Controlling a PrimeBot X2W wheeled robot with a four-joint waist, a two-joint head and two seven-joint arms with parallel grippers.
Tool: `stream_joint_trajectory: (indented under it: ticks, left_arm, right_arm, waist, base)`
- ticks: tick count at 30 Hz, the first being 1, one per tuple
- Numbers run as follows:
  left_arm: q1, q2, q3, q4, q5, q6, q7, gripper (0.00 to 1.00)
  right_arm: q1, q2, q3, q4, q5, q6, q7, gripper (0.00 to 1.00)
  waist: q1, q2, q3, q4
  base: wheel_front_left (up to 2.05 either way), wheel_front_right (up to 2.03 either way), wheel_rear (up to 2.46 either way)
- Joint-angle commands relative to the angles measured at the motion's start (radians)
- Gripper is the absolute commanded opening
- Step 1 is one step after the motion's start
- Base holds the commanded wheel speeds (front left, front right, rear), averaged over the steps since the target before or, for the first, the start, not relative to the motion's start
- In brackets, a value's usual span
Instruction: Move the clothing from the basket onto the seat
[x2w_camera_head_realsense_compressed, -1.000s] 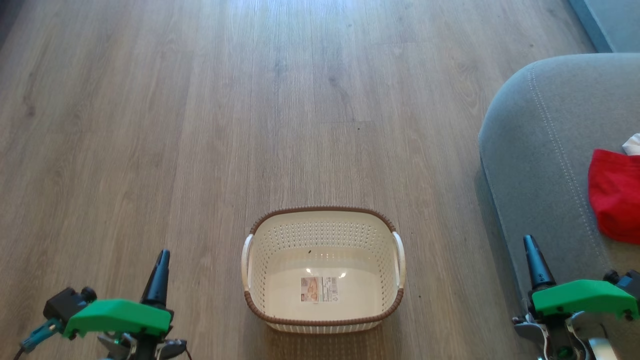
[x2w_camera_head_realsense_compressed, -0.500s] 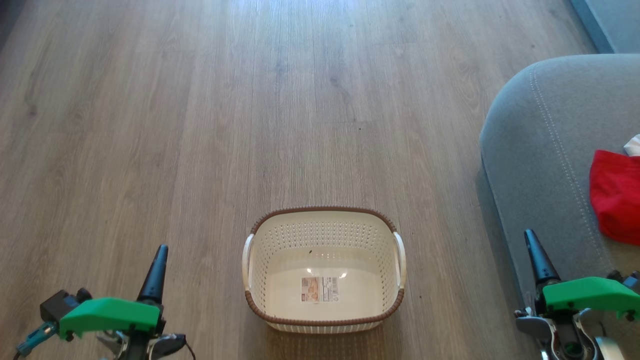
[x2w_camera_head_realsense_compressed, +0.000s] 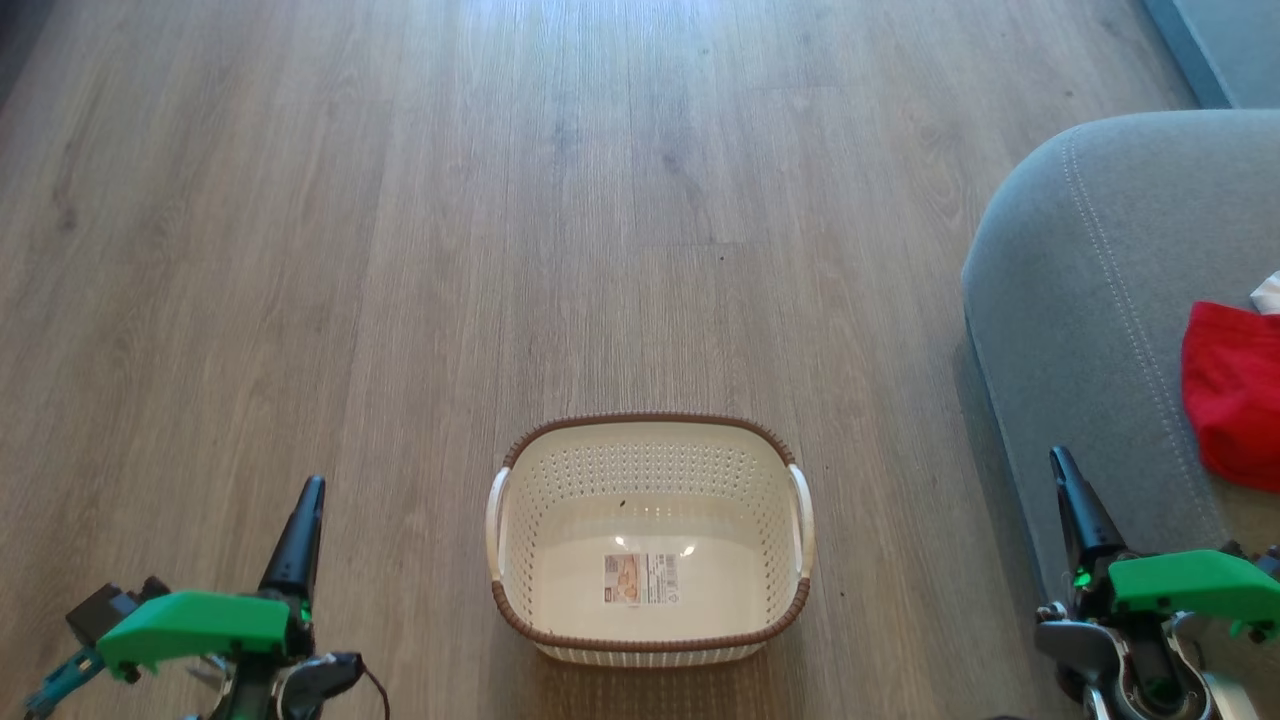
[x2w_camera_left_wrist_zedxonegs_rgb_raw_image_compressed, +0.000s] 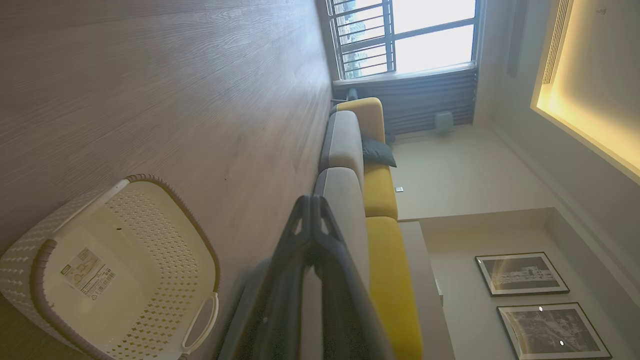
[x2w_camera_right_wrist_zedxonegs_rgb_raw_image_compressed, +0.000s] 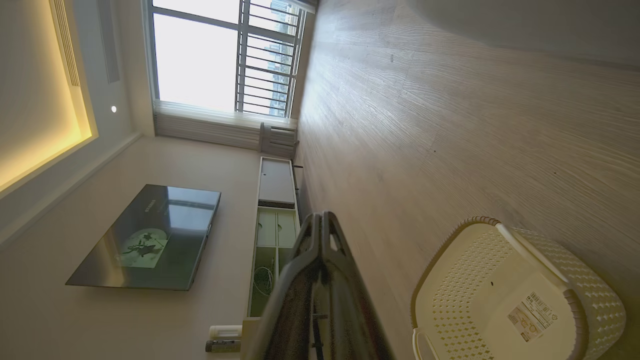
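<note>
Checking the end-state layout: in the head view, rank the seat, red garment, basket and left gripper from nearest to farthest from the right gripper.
1. Seat: the right gripper shows against its near edge.
2. Red garment: on the seat, farther right.
3. Basket: on the floor, to the left.
4. Left gripper: far left, beyond the basket.

Wood-plank floor (x2w_camera_head_realsense_compressed: 400, 250) runs up to a barred window (x2w_camera_right_wrist_zedxonegs_rgb_raw_image_compressed: 200, 55), with strong daylight there. One wall adjoining the window carries a dark TV (x2w_camera_right_wrist_zedxonegs_rgb_raw_image_compressed: 145, 237) and a low cabinet (x2w_camera_right_wrist_zedxonegs_rgb_raw_image_compressed: 272, 235). The opposite adjoining wall has two framed pictures (x2w_camera_left_wrist_zedxonegs_rgb_raw_image_compressed: 522, 274). Warm cove light (x2w_camera_right_wrist_zedxonegs_rgb_raw_image_compressed: 40, 125) glows overhead.
</note>
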Motion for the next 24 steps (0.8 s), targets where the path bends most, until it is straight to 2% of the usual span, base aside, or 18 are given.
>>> stream_joint_trajectory:
  ticks: [1,14,24]
  left_arm:
    - [-0.057,0.004,0.033,-0.040,-0.026,-0.001,0.010,0.00]
    - [-0.062,0.002,0.051,-0.060,-0.170,-0.002,0.047,0.00]
    - [-0.063,0.002,0.052,-0.061,-0.176,-0.002,0.048,0.00]
  right_arm:
    - [-0.054,-0.002,0.015,-0.044,0.026,0.000,0.011,0.00]
    - [-0.056,-0.001,0.011,-0.071,0.174,0.000,0.048,0.00]
    - [-0.057,0.000,0.011,-0.072,0.179,0.000,0.050,0.00]
  waist:
    - [0.0000,0.0000,0.000,0.000]
    - [0.0000,0.0000,0.000,0.003]
    - [0.0000,0.0000,0.000,0.004]
  base:
    - [0.00,0.00,0.00]
    - [0.00,0.00,0.00]
    - [0.00,0.00,0.00]
